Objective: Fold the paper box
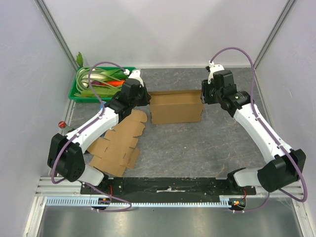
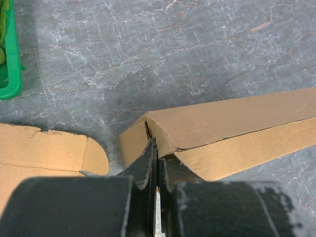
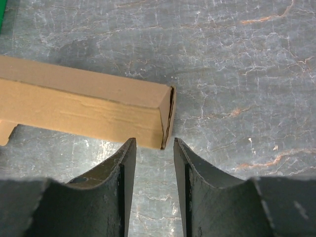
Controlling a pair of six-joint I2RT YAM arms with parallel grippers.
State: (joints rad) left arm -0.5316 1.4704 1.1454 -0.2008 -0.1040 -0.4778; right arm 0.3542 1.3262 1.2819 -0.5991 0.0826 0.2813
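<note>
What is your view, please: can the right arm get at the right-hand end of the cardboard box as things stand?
Probably yes: the right end effector is open and sits right at the cardboard box's end corner, with nothing between them.

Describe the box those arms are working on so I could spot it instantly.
Start at the grey marbled table and look to its middle, between the left gripper and the right gripper. The box is the brown cardboard shape standing up with walls, unlike the flat cardboard sheets lying beside it and the green tray.
</note>
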